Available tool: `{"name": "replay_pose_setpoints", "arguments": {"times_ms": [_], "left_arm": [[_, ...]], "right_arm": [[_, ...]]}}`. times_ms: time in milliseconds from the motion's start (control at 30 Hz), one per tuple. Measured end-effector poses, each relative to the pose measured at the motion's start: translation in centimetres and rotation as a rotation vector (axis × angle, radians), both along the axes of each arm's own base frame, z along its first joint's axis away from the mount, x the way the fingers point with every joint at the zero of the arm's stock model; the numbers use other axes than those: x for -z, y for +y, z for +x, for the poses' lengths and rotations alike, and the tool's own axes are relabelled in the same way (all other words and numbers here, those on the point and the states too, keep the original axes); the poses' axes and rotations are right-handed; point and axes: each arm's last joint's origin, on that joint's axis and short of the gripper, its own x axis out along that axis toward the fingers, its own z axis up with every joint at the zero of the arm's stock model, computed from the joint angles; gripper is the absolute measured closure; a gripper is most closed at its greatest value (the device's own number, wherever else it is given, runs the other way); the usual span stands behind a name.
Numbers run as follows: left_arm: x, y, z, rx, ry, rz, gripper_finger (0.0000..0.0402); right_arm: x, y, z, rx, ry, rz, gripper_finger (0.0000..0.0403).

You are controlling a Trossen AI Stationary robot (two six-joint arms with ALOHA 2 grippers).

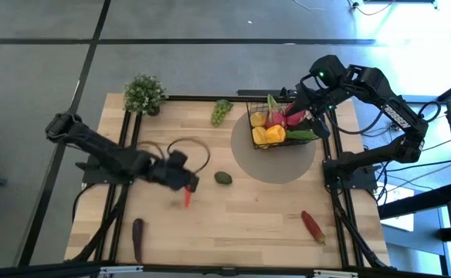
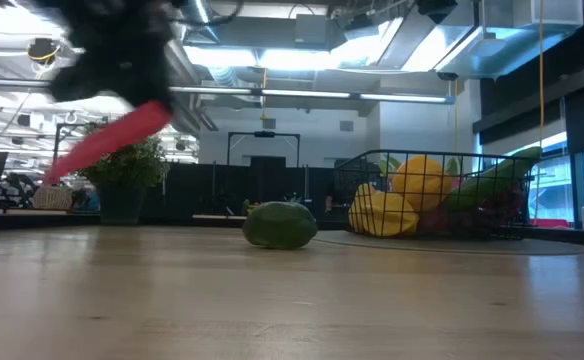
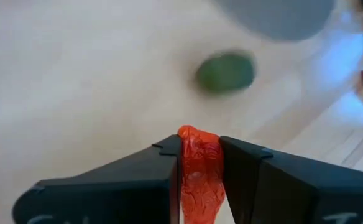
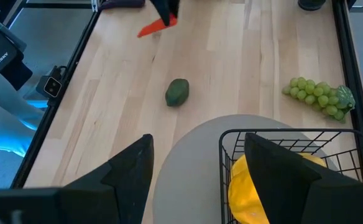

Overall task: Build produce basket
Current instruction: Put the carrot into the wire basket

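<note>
Left gripper (image 1: 185,184) fingers pinch a red chili (image 3: 200,180) at the desk's (image 1: 249,208) eight o'clock; right gripper (image 4: 197,168) fingers gape empty over the basket (image 1: 276,127) at two o'clock.

The table (image 1: 249,208) is pale wood with a fine straight grain and a matt, smooth finish, and a round grey mat (image 1: 276,166) on it looks flat and dull. The basket (image 4: 281,140) is thin black wire in an open grid. The red chili (image 3: 200,174) has a wrinkled, slightly shiny skin between matt black plastic-looking fingers (image 3: 138,180), the avocado (image 2: 280,225) looks smooth and dull green, and the green grapes (image 4: 318,96) are glossy.
</note>
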Motion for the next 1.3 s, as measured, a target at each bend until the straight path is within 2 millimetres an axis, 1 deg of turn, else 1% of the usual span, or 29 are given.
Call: {"name": "replay_pose_setpoints", "arguments": {"times_ms": [100,200,400,467,600,667,767,933,1067,1167,1300], "left_arm": [[-2.0,2.2,1.6,0.059,-0.027,0.106,0.0348],[-4.5,4.4,3.0,0.112,-0.096,0.169,0.0348],[-9.2,8.4,4.5,0.186,-0.222,0.4,0.0349],[-10.4,9.7,5.1,0.228,-0.283,0.479,0.0349],[-11.6,12.0,6.2,0.267,-0.426,0.598,0.0349],[-11.7,13.2,6.9,0.267,-0.473,0.632,0.0349],[-11.0,14.7,8.2,0.272,-0.52,0.651,0.0349],[-9.3,16.5,10.8,0.275,-0.615,0.705,0.0349],[-7.3,18.0,12.8,0.246,-0.679,0.741,0.0349],[-5.7,19.1,14.1,0.228,-0.684,0.751,0.0349],[-4.6,20.6,16.4,0.228,-0.664,0.754,0.0349]], "right_arm": [[0.0,0.0,0.0,0.0,0.0,0.0,0.0163],[0.0,0.0,0.0,0.0,-0.001,-0.001,0.0163],[0.0,0.0,0.0,0.0,-0.002,-0.002,0.0163],[0.0,0.0,0.0,0.0,-0.003,-0.002,0.0163],[0.0,0.0,0.0,0.0,-0.005,-0.003,0.0163],[0.0,0.0,0.0,0.003,-0.004,0.001,0.0163],[0.0,0.0,0.0,0.001,-0.005,-0.001,0.0163],[0.0,0.0,0.0,0.002,-0.006,-0.001,0.0163],[0.0,-0.1,0.1,0.002,-0.005,0.0,0.0163],[0.1,-0.2,0.2,0.004,0.001,0.001,0.0163],[0.2,-0.4,0.5,0.049,0.024,0.002,0.0163]]}}
